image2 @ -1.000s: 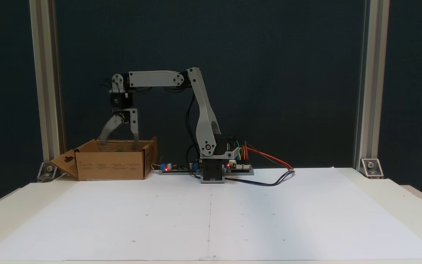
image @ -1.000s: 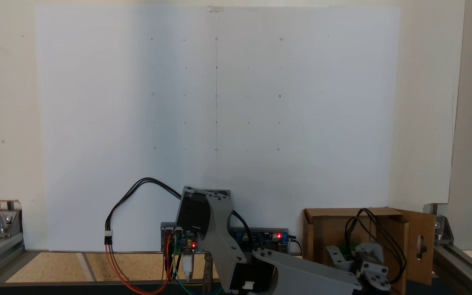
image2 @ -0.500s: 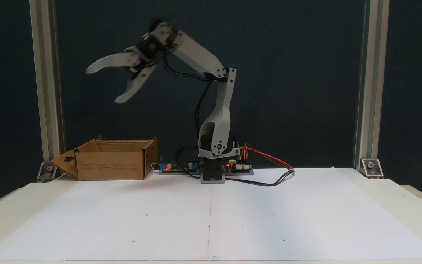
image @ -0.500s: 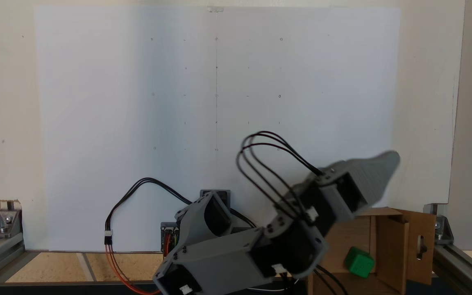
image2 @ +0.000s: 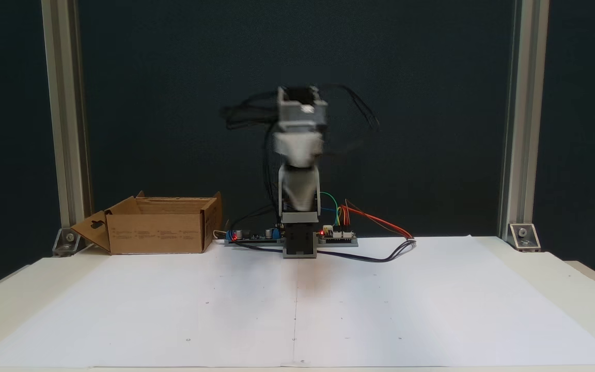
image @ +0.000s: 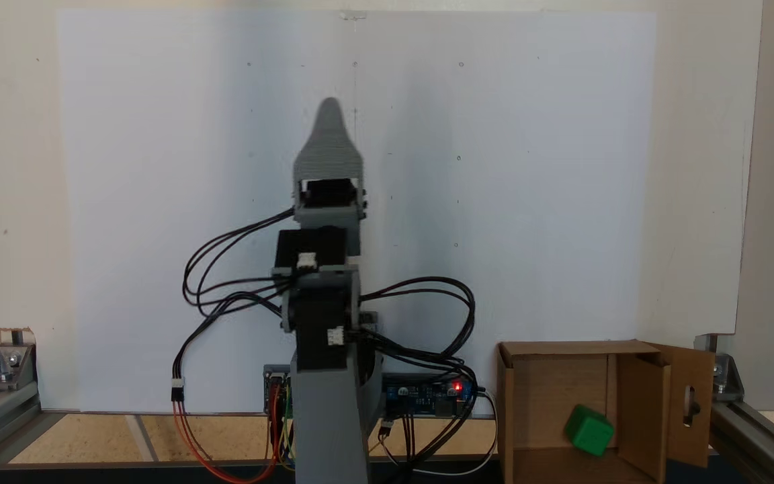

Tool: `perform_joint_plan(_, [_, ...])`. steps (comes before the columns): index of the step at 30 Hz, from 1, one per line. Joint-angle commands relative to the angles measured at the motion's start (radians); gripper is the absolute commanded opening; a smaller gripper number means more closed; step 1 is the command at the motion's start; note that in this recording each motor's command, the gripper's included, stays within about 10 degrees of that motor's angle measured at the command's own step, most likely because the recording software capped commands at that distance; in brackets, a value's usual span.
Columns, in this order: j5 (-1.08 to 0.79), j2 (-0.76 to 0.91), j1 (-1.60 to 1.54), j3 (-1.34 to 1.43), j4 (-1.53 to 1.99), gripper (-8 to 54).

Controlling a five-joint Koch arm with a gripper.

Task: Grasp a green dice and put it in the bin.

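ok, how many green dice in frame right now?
1. The green dice lies inside the bin, near its flapped side on the right in a fixed view. The other fixed view sees only the bin's outer wall, so more could be hidden inside.

Gripper swung from bin to centre.

The arm was built of light grey printed plastic links with black servo blocks set between them. Behind the hand, a grey tapered shell with fine ribbed layer lines, a black servo sat in a grey bracket. Small white connectors showed on the servos below it. Thin black cables looped out from both sides of the joints. In a fixed view the arm was blurred grey.
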Motion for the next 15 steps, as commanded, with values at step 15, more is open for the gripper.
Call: perform_joint_plan(15, [0.032,0.259,0.069,0.199,-0.753,44.3])
